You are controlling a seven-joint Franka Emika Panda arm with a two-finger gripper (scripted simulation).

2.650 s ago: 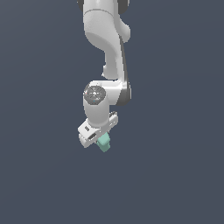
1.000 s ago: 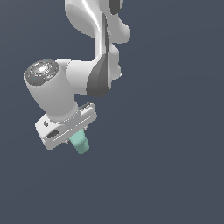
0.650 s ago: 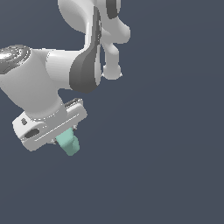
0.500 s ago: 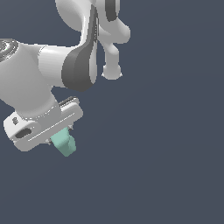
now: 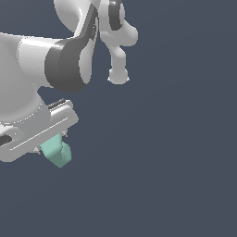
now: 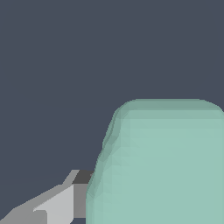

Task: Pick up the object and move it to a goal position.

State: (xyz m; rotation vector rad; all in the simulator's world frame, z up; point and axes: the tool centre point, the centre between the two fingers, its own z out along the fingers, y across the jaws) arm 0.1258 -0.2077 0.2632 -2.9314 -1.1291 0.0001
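The object (image 5: 56, 152) is a small mint-green block that sticks out below the white hand of the arm at the exterior view's left. My gripper (image 5: 52, 147) is shut on the object, and its fingers are mostly hidden behind the hand and the block. In the wrist view the object (image 6: 162, 166) fills a large part of the picture, with one grey fingertip (image 6: 70, 199) pressed against its side. The block hangs in the air over a plain dark grey background.
The arm's large white and dark grey links (image 5: 55, 60) fill the upper part of the exterior view's left. Everything else in both views is uniform dark grey.
The arm has swung toward the camera and to the exterior view's left, carrying the mint-green block with it. The hand now looks much larger and is partly cut off by the frame edge.
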